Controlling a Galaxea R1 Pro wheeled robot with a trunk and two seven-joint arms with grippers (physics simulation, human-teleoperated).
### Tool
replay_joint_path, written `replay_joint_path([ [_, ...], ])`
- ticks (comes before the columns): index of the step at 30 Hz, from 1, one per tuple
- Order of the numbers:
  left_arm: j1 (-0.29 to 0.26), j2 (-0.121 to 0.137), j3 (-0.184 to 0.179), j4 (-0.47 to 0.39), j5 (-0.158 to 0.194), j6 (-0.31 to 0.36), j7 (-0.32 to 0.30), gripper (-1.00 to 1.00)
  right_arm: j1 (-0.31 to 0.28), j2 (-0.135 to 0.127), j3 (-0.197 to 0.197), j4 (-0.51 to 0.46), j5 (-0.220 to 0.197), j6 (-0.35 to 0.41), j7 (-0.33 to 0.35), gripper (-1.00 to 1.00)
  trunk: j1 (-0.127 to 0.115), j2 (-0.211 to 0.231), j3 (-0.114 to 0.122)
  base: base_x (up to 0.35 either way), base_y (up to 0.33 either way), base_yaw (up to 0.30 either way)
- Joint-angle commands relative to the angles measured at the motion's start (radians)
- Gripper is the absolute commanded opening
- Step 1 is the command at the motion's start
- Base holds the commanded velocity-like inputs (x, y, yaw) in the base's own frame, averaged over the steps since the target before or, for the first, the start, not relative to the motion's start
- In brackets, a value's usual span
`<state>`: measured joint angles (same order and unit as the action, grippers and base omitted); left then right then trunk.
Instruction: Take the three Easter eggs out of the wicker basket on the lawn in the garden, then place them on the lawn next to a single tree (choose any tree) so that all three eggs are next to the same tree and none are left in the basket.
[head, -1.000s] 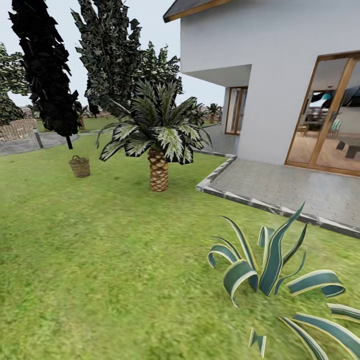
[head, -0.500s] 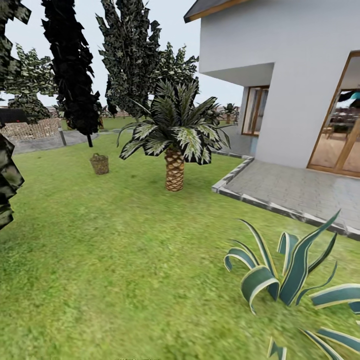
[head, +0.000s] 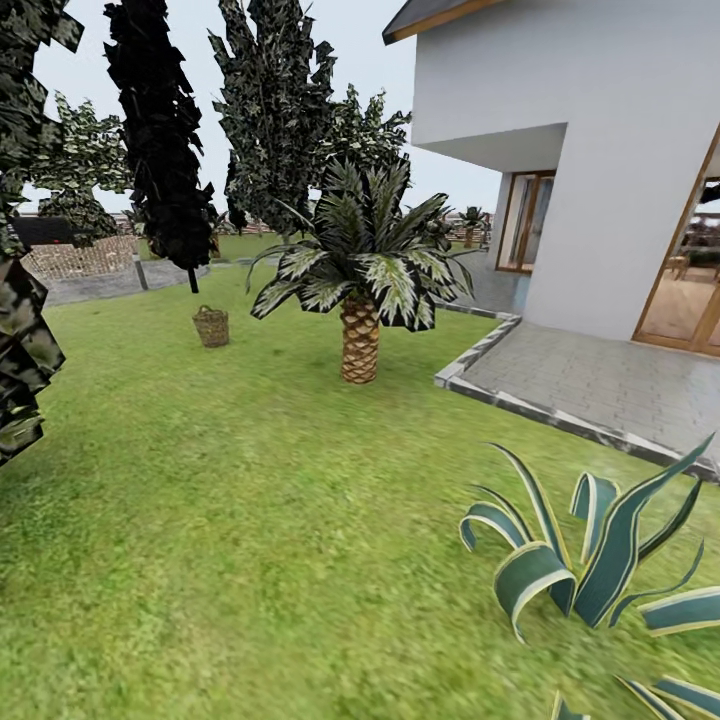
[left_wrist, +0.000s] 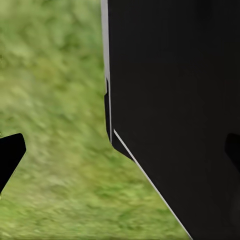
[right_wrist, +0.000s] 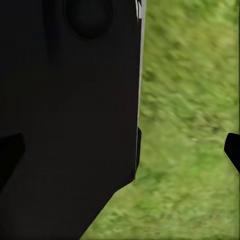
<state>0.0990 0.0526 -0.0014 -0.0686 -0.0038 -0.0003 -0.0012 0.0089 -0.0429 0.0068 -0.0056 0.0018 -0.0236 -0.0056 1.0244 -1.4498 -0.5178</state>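
In the head view, the wicker basket (head: 211, 326) stands far off on the lawn (head: 230, 500), well apart from the robot, left of a short palm (head: 359, 290) with a scaly trunk. It is brown, round and loosely woven; its contents cannot be made out at this distance. A narrow black cypress (head: 160, 140) rises behind it, with speckled trees (head: 275, 110) further back. A striped agave (head: 590, 560) grows close by at the right, beside grey paving (head: 600, 385) and a white house (head: 570, 160).

In the left wrist view, blurred grass (left_wrist: 55, 125) lies beside a black body panel (left_wrist: 175, 110); a dark fingertip (left_wrist: 9, 155) shows at the edge, and whether the fingers are wide or narrow cannot be told.

In the right wrist view, grass (right_wrist: 190, 125) lies beside a black panel (right_wrist: 70, 115), with dark fingertips (right_wrist: 232, 150) at the edges; their spread cannot be told.
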Motion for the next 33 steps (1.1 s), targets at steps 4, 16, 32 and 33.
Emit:
replay_joint_path([
  [4, 0.001, 0.001, 0.000, -0.002, -0.001, 0.000, 0.000, 1.00, 0.000, 0.000, 0.001, -0.001, 0.001, -0.002, -0.001, 1.00, 0.001, 0.000, -0.001, 0.310, 0.000, 0.000],
  [16, 0.001, 0.001, 0.000, -0.002, 0.000, 0.000, 0.000, 1.00, 0.000, 0.000, 0.001, -0.001, 0.000, -0.002, -0.002, 1.00, 0.001, 0.000, -0.001, 0.328, 0.000, 0.136],
  [32, 0.001, 0.001, 0.000, -0.003, 0.001, 0.000, 0.000, 1.00, 0.000, 0.000, 0.002, -0.001, 0.001, -0.002, -0.002, 1.00, 0.001, 0.000, -0.001, 0.329, 0.000, 0.282],
  [33, 0.001, 0.001, 0.000, -0.003, 0.001, 0.000, 0.000, 1.00, 0.000, 0.000, 0.002, -0.001, 0.001, -0.002, -0.002, 1.00, 0.001, 0.000, -0.001, 0.329, 0.000, 0.287],
])
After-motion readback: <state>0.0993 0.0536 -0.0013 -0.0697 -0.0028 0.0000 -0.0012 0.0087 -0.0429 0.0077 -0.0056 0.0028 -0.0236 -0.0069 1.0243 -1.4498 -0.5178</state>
